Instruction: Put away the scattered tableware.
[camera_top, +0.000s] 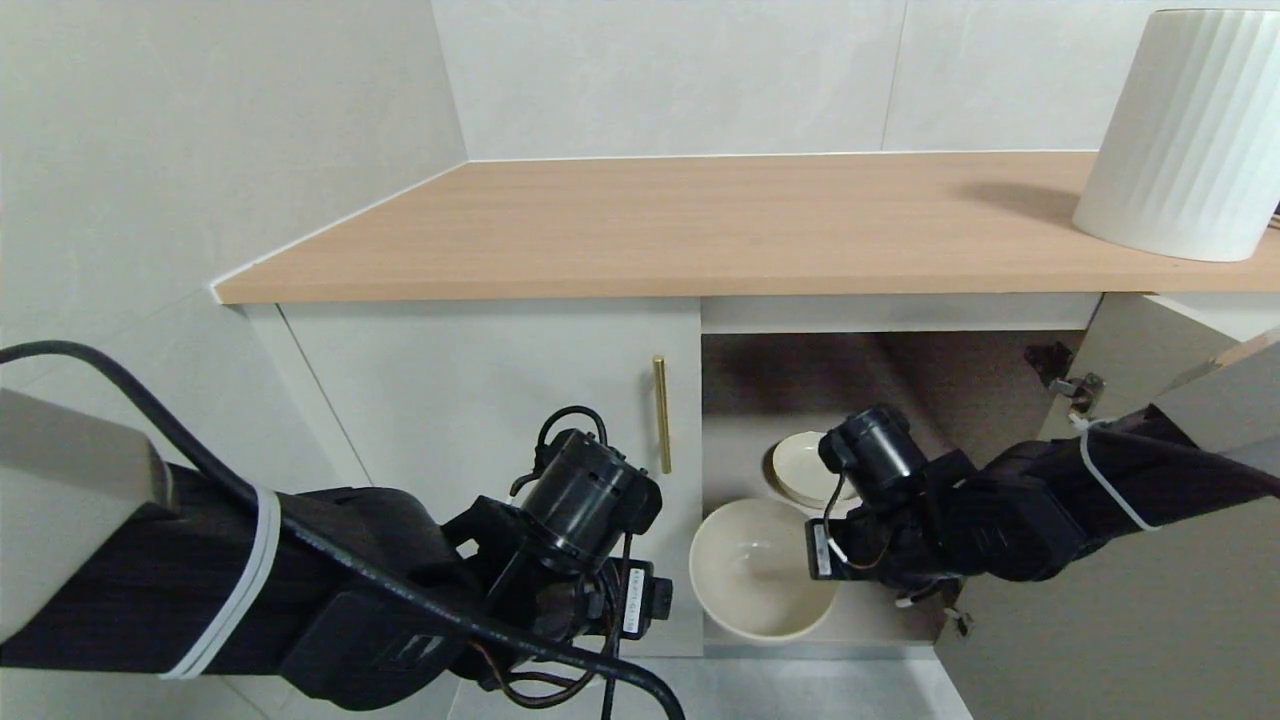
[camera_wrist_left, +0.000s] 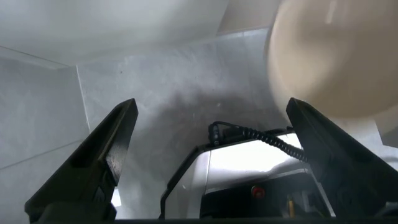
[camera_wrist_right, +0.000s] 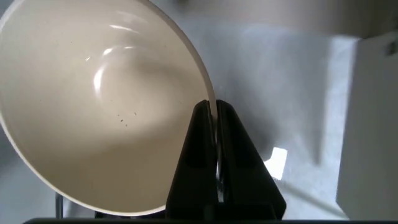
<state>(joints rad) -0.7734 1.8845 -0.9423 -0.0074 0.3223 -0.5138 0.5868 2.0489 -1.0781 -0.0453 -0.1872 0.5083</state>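
A large cream bowl (camera_top: 760, 572) hangs at the open cabinet's mouth, just above its floor. My right gripper (camera_wrist_right: 213, 124) is shut on the bowl's rim, one finger inside and one outside; the same bowl (camera_wrist_right: 99, 99) shows its hollow in the right wrist view. Deeper in the cabinet sits a small stack of cream dishes (camera_top: 803, 467). My left gripper (camera_wrist_left: 211, 134) hangs open and empty in front of the shut left door, with the bowl's underside (camera_wrist_left: 336, 56) off to its side.
The cabinet's right door (camera_top: 1130, 420) stands open beside my right arm. The left door carries a brass handle (camera_top: 660, 413). A wooden countertop (camera_top: 700, 225) runs above, with a ribbed white container (camera_top: 1190, 130) at its right end. Grey tiled floor lies below.
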